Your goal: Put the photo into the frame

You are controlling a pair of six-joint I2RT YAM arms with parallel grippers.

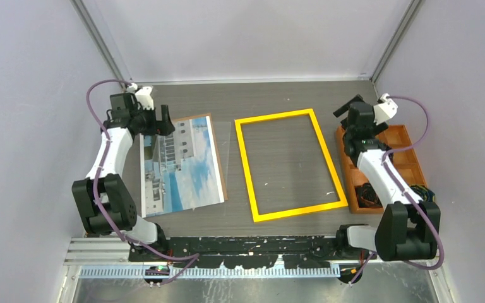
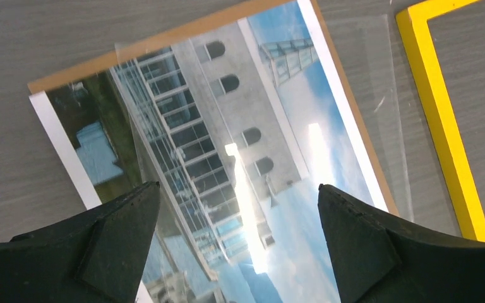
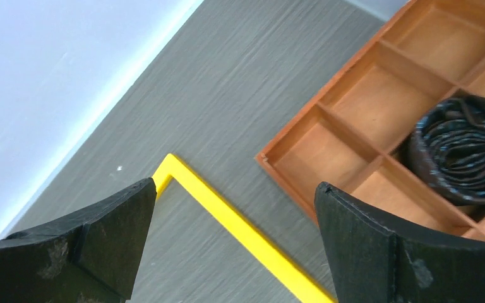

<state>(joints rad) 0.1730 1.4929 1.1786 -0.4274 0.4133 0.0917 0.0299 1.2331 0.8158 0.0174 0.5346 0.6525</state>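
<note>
an orange tray (image 3: 347,101) holds a dark coil (image 3: 464,154), perhaps a strap.

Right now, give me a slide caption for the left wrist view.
Left fingers open above the photo lying on its brown backing board, the yellow frame empty alongside.

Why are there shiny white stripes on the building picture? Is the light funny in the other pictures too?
Left wrist view: two bright streaks of glare cross the photo, probably lamp light bouncing off the clear sheet lying over it. Top external view: only a faint sheen there, with soft, even light. Right wrist view: no glare; the frame and the grey table look matte.
</note>
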